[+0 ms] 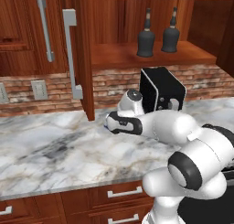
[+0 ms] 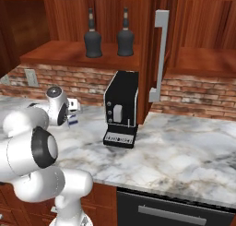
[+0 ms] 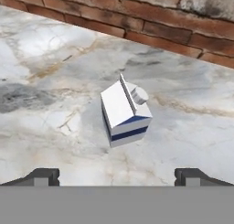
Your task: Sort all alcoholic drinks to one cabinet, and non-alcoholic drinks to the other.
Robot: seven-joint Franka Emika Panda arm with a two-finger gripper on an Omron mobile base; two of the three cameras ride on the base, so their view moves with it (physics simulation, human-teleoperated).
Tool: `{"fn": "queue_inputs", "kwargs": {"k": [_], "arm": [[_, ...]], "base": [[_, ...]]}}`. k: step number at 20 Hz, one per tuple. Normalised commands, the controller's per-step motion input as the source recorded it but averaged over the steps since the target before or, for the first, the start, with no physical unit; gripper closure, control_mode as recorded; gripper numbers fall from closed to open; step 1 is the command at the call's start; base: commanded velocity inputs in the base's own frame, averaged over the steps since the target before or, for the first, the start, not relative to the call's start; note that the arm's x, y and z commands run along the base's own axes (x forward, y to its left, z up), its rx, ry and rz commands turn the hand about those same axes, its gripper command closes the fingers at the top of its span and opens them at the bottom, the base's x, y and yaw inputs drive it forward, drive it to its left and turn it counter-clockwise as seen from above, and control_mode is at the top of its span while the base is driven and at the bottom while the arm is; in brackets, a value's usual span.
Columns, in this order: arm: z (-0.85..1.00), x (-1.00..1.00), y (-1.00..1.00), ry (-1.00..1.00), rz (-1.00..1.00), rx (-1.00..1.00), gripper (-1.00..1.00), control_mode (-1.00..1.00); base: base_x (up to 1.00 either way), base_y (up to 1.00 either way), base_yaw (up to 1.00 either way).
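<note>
Marble counter [image 3: 55, 49] runs under a brick back wall [image 3: 151, 13], w/ reddish wood cabinets above. On the left, one cabinet [image 1: 27, 31] has its door shut; the next cabinet [image 1: 151, 56] stands open, and both dark bottles [image 1: 146, 35] are upright on its shelf, side by side, so the alcohol part looks done. Below them sits the black coffee machine [image 2: 120, 110].

Step in hand, as I judge: going for the milk carton [image 3: 125, 111]. It stands on the counter near the wall, just left of the coffee machine, apart from all else. The gripper [image 3: 116, 177] hovers above it, jaws fully wide, nothing held.

Next move needs: come down, center the carton between the fingers, close on its flat sides, not on the ridge.

Carton: small, white w/ blue bands low down, gable top w/ a round cap. Seen corner-on in the hand view, so the wrist prob. needs some turn.
</note>
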Motion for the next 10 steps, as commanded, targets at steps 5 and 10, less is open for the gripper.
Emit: {"fn": "queue_inputs", "kwargs": {"k": [5,10], "arm": [[-0.21,0.24,0.09,0.02,0.02,-0.02,-1.00,-1.00],[-0.17,0.29,0.07,0.02,0.01,-0.02,-1.00,-1.00]], "base": [[0.00,0.00,0.00],[0.00,0.00,0.00]]}}
